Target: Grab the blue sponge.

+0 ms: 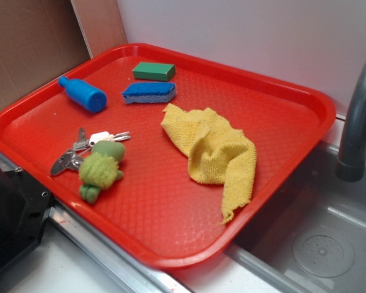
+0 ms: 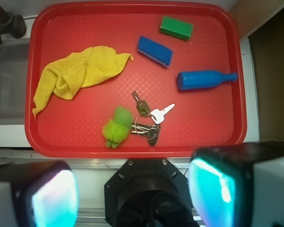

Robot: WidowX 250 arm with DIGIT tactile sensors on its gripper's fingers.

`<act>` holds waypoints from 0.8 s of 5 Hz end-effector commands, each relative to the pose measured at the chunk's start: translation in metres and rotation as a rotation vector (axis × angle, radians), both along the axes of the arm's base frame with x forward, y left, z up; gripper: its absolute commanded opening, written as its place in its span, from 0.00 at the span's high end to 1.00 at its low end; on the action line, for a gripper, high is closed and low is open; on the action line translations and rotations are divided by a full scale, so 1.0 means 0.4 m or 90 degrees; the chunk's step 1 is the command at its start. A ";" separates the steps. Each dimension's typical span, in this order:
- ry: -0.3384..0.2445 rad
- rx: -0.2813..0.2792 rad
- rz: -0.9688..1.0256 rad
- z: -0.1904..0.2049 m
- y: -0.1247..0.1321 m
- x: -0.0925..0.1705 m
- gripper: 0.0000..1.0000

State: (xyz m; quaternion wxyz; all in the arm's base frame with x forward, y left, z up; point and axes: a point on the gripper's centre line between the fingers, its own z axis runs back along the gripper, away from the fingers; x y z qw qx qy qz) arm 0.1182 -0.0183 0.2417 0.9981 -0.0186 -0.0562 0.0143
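The blue sponge (image 1: 149, 93) (image 2: 155, 50) lies flat near the far side of the red tray (image 1: 280, 177) (image 2: 213, 127), near a green block (image 1: 154, 71) (image 2: 176, 27) and a blue bottle-shaped cylinder (image 1: 83, 93) (image 2: 204, 79). In the wrist view my gripper (image 2: 132, 191) hangs high above the tray's near edge, over the robot base (image 2: 149, 194). Its two fingers are wide apart with nothing between them, far from the sponge. The gripper does not show in the exterior view.
A crumpled yellow cloth (image 1: 215, 151) (image 2: 75, 73) lies mid-tray. A key bunch (image 1: 88, 146) (image 2: 149, 120) with a fuzzy green toy (image 1: 99, 171) (image 2: 117, 126) sits near the front. A sink basin (image 1: 317, 238) and grey faucet (image 1: 360, 116) (image 2: 7, 23) adjoin the tray; cardboard (image 1: 30, 43) stands behind.
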 end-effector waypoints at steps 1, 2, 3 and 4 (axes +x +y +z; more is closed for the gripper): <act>0.000 0.000 0.000 0.000 0.000 0.000 0.00; 0.052 0.076 -0.051 -0.125 0.101 0.125 0.00; 0.019 0.080 -0.209 -0.246 0.107 0.274 0.00; 0.002 0.053 -0.368 -0.357 0.111 0.396 0.00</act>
